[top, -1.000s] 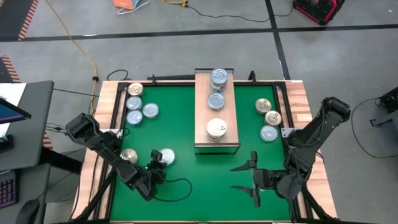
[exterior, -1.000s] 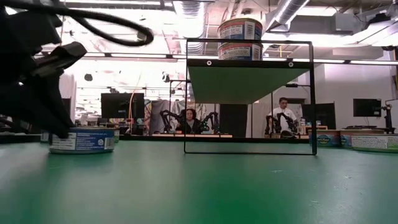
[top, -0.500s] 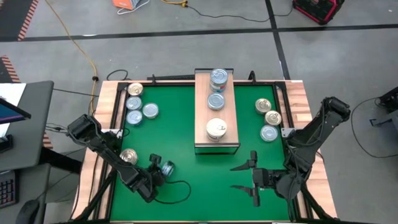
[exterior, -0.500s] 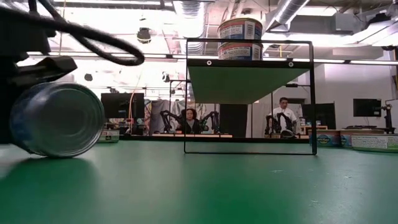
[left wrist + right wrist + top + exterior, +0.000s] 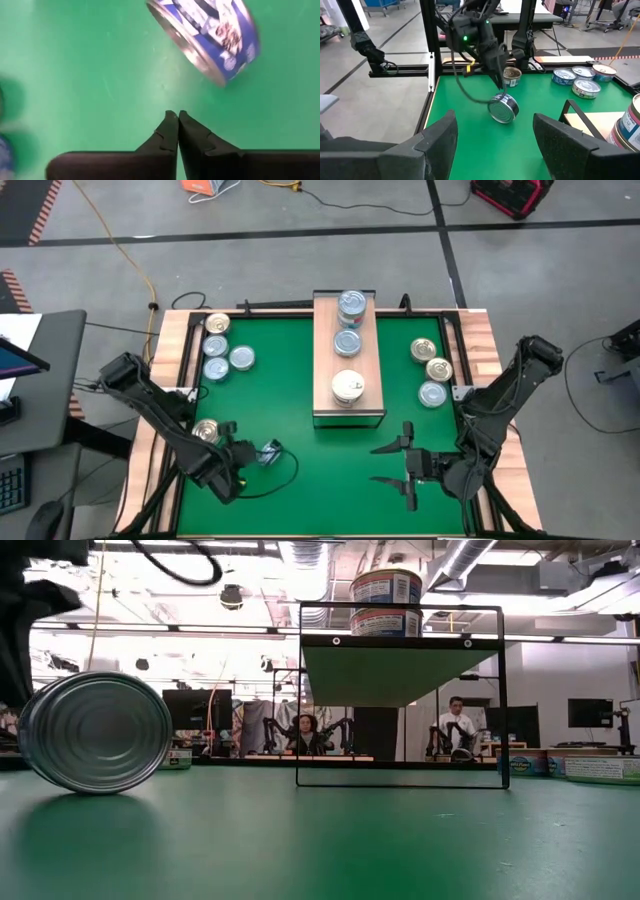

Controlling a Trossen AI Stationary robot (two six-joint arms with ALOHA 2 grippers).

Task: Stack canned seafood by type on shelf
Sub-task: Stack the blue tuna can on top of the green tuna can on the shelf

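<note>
A blue-labelled can (image 5: 205, 35) stands tipped up on its rim on the green mat (image 5: 300, 430), its ribbed silver end (image 5: 95, 732) facing the table's near edge. My left gripper (image 5: 178, 116) hovers just above and beside it, shut and clear of it; the right wrist view shows its fingers (image 5: 500, 86) over the can (image 5: 502, 108). The shelf (image 5: 348, 412), an open black-framed stand with a light-wood top, carries a two-can blue stack (image 5: 351, 305), a blue can (image 5: 347, 342) and a white-topped two-can (image 5: 348, 387) stack. My right gripper (image 5: 410, 467) waits open at the near right.
Loose cans lie flat on the mat: a group at the far left (image 5: 220, 350), a gold-topped one (image 5: 207, 430) by my left arm, and three at the right (image 5: 433, 372). A black cable (image 5: 280, 480) loops in the air near my left gripper. Open mat lies before the shelf.
The can lay flat with its white top up; it has tipped onto its rim and shifted slightly toward the near edge. My left gripper, shut throughout, has risen and rolled about its own axis, and now stands clear of the can.
</note>
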